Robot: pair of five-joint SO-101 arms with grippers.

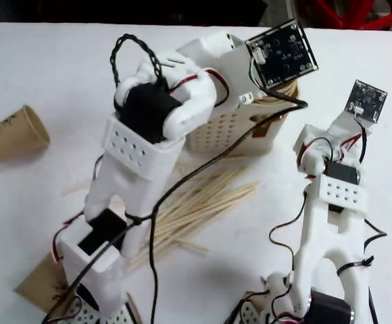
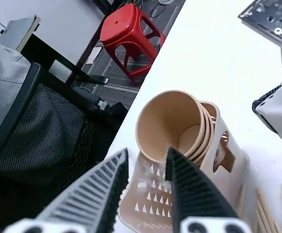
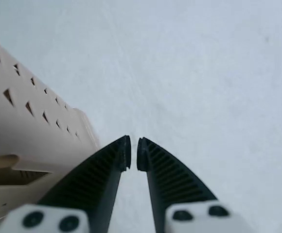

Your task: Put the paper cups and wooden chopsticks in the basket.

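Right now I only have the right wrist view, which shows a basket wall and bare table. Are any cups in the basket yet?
Observer: Yes. The left wrist view shows a nested stack of paper cups leaning inside the basket.
Operator: Are any cups outside it?
Observer: In the high view, one loose paper cup lies on its side on the table, far to the left of the basket.
Operator: And the chopsticks?
Observer: The wooden chopsticks lie scattered on the table between the basket and the arm bases. I can see none inside it.
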